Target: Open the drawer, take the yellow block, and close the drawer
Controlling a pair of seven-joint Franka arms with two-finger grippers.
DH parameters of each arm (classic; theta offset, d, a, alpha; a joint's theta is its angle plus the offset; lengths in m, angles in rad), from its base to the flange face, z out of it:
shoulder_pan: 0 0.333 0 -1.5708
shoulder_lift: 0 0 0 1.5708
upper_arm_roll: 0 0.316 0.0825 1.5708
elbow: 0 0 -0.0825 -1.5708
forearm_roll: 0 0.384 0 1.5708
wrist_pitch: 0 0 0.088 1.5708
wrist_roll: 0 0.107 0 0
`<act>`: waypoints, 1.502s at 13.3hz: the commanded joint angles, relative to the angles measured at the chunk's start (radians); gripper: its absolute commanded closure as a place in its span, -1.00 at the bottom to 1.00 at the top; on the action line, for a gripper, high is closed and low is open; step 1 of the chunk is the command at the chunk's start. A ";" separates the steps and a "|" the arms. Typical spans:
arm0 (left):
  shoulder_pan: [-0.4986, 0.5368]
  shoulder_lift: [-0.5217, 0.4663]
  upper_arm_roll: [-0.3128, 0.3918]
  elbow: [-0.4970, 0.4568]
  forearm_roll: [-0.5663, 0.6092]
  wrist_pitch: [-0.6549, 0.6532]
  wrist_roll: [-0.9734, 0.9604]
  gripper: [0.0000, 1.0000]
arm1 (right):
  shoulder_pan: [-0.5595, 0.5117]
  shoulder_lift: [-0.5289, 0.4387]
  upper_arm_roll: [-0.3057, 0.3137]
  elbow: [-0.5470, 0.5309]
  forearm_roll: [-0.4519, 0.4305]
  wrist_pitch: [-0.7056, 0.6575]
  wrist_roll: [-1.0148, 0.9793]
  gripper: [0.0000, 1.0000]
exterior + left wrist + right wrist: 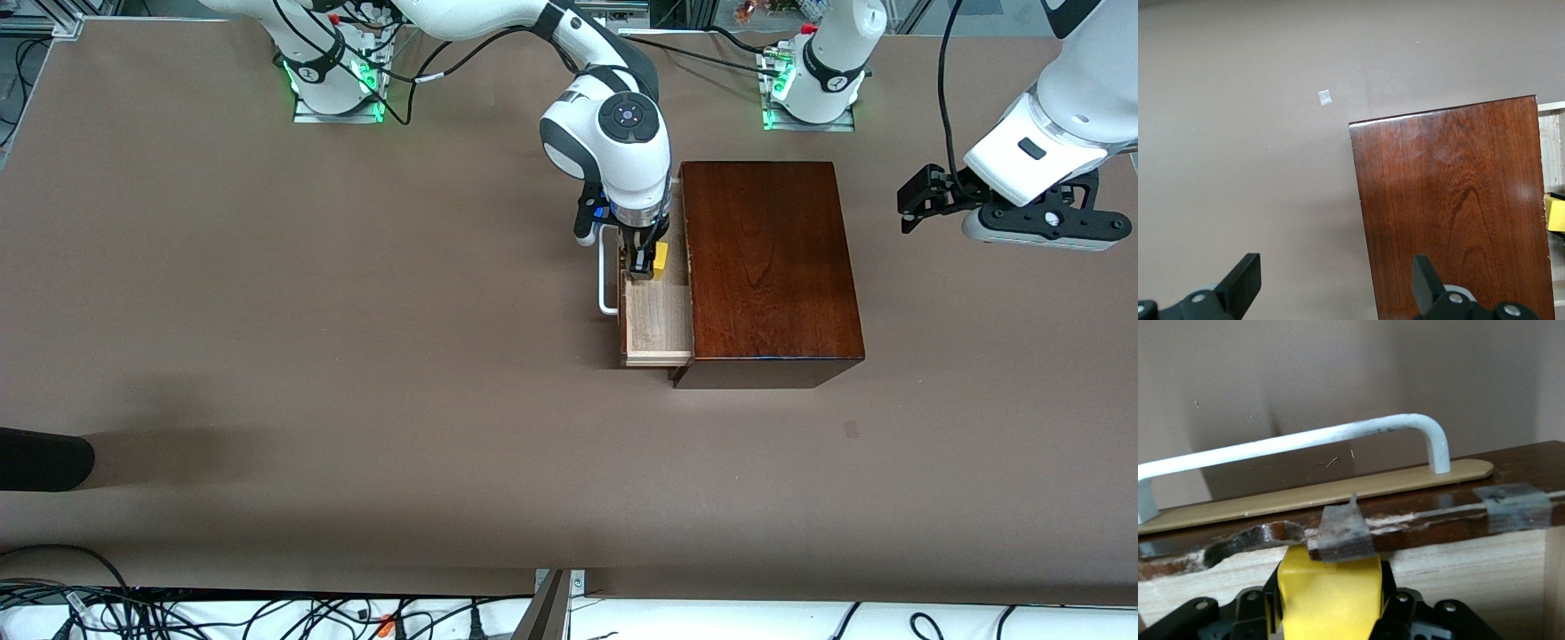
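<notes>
One small yellow block [661,257] sits between the fingers of the right gripper [642,265], which we see clamped on it inside the pulled-out drawer [658,322]. In the right wrist view the block [1329,595] fills the gap between the dark fingers [1397,608], its faces plain and smooth. The right arm comes down from its base and stands nearly upright over the drawer, wrist pointing straight down.

The drawer is a shallow tray of pale, raw-looking wood with a dark reddish front and a white rounded bar handle [1291,443]; we notice scuffed patches and bits of grey tape [1343,535] along the front's top edge. It slides out of a glossy mahogany-coloured box [766,265] toward the right arm's end of the table [356,356], whose top is matte brown.

The left gripper [916,203] hangs in the air by the left arm's end of the box, waiting, its fingers [1245,279] spread wide with nothing between them.

We can read no labels or writing.
</notes>
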 commanded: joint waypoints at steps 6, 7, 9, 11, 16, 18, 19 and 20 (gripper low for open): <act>0.006 -0.022 0.000 -0.013 -0.020 -0.016 0.024 -1.00 | -0.039 -0.156 -0.010 0.054 -0.007 -0.180 -0.020 0.40; 0.006 -0.022 0.000 -0.013 -0.020 -0.016 0.023 -1.00 | -0.054 -0.176 -0.009 0.054 -0.005 -0.199 -0.048 0.40; 0.006 -0.020 0.000 -0.009 -0.021 -0.016 0.024 -1.00 | -0.085 -0.225 -0.012 0.045 -0.002 -0.254 -0.171 0.40; 0.005 -0.020 -0.001 -0.009 -0.021 -0.019 0.023 -1.00 | -0.108 -0.265 -0.018 0.031 -0.005 -0.358 -0.403 0.40; -0.012 -0.008 -0.042 -0.009 -0.136 -0.114 0.026 -1.00 | -0.246 -0.423 -0.085 -0.136 -0.004 -0.490 -1.066 0.41; -0.012 0.030 -0.129 -0.009 -0.156 -0.137 0.075 -1.00 | -0.263 -0.437 -0.184 -0.138 0.019 -0.562 -1.337 0.41; -0.012 0.058 -0.175 -0.009 -0.158 -0.151 0.117 -1.00 | -0.266 -0.441 -0.250 -0.142 0.047 -0.584 -1.475 0.41; -0.014 0.085 -0.217 -0.007 -0.159 -0.150 0.133 -1.00 | -0.266 -0.443 -0.315 -0.150 0.054 -0.604 -1.616 0.41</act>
